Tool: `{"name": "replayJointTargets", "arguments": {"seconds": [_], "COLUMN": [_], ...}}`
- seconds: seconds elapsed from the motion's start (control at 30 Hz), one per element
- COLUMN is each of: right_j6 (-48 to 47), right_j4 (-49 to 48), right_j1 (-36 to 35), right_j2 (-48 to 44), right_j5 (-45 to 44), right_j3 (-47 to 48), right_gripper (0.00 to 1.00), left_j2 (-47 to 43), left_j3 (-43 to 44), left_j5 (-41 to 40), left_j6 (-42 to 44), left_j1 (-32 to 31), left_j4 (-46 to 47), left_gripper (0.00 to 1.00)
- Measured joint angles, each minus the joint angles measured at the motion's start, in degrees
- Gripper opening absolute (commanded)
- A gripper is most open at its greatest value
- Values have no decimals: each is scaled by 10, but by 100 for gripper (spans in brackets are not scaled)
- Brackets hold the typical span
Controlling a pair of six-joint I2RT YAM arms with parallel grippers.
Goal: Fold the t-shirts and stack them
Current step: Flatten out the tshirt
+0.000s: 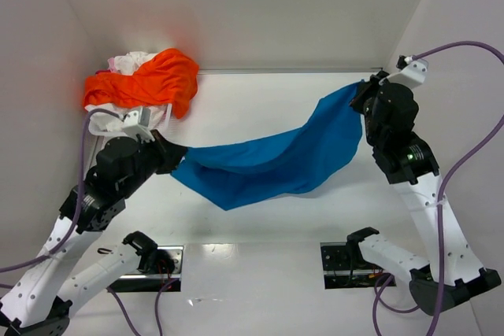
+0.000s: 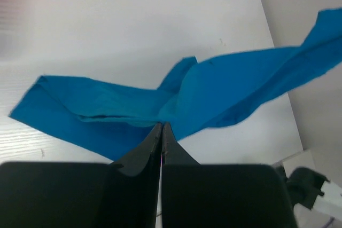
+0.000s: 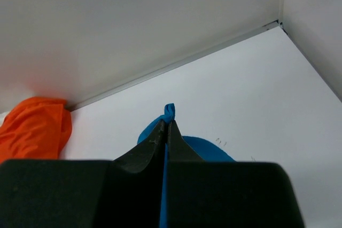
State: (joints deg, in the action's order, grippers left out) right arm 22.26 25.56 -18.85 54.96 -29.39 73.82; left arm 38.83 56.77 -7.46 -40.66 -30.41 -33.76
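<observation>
Left pincer (image 2: 162,127): pressed together, pinching blue t-shirt (image 1: 276,159).
Right pincer (image 3: 166,124): clamped on its other end.
Hidden: white shirts (image 1: 134,60) mostly under orange t-shirt (image 1: 153,80).

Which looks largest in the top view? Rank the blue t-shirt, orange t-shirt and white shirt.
1. blue t-shirt, stretched out wide.
2. orange t-shirt, bunched up.
3. white shirt, mostly hidden under the orange one, so only its visible part is ranked.
</observation>
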Motion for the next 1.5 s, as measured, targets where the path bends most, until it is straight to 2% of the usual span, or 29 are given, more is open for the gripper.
{"name": "replayJointTargets", "arguments": {"seconds": [0.13,0.33,0.47,0.57,0.7,0.87,1.0,1.23,1.37,1.5], "right_j6": [-3,-25,-40,-49,-57,-61,-69,-86,-98,-105], "right_j4": [3,-2,-4,-7,-7,-7,-11,-24,-29,-52], "right_j1": [0,0,0,0,0,0,0,0,0,0], "right_j2": [55,138,146,138,123,113,122,191,253,268], "right_j5": [4,24,27,31,38,58,62,50,47,57], "right_j3": [71,252,322,343,344,334,334,374,443,442], "right_gripper": [0,0,0,0,0,0,0,0,0,0], "left_j2": [23,94,129,160,212,273,339,422,447,466], "left_j3": [86,253,308,342,393,425,489,596,631,640], "left_j5": [-76,-236,-335,-379,-379,-336,-306,-291,-284,-259], "left_j6": [26,129,216,272,308,334,348,363,375,379], "left_j1": [0,0,0,0,0,0,0,4,12,14], "left_j4": [0,112,200,227,224,203,190,186,190,210], "left_gripper": [0,0,0,0,0,0,0,0,0,0]}}
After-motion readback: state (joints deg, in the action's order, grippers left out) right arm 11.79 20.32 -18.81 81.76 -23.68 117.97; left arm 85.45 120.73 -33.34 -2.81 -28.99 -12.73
